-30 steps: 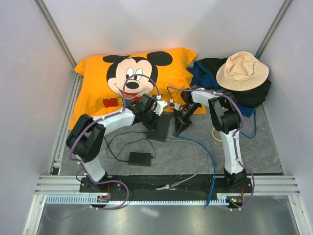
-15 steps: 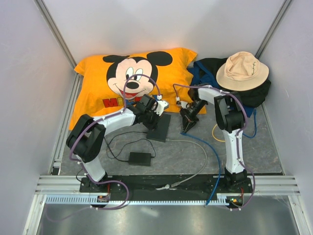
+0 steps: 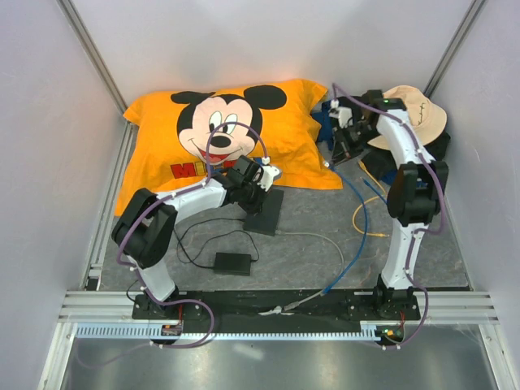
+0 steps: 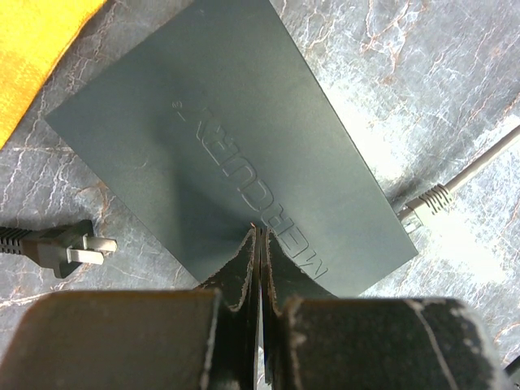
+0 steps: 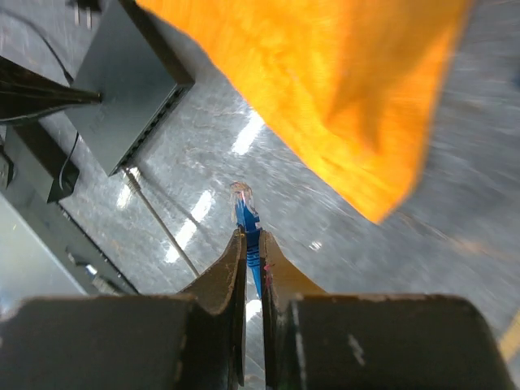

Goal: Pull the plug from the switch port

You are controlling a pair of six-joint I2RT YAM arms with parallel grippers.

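Observation:
The switch (image 3: 266, 210) is a flat black box lying on the grey mat; it also shows in the left wrist view (image 4: 227, 154) and far off in the right wrist view (image 5: 130, 89). My left gripper (image 3: 257, 190) is shut, its tips (image 4: 257, 233) resting on the switch's top. A grey cable plug (image 4: 426, 201) sits in one socket. My right gripper (image 3: 331, 159) is shut on the blue cable's plug (image 5: 244, 205), held in the air by the pillow's corner, well away from the switch. The blue cable (image 3: 357, 219) trails down to the table's front.
An orange Mickey pillow (image 3: 227, 134) lies at the back. A beige hat (image 3: 404, 115) sits on dark cloth at back right. A black power brick (image 3: 232, 262) with thin cord lies near the front, its two-prong plug (image 4: 65, 244) beside the switch. A yellow cable (image 3: 366, 219) lies right.
My right gripper has moved from the switch's right edge up and to the back right, carrying the blue plug clear of the switch. The left gripper has stayed on the switch.

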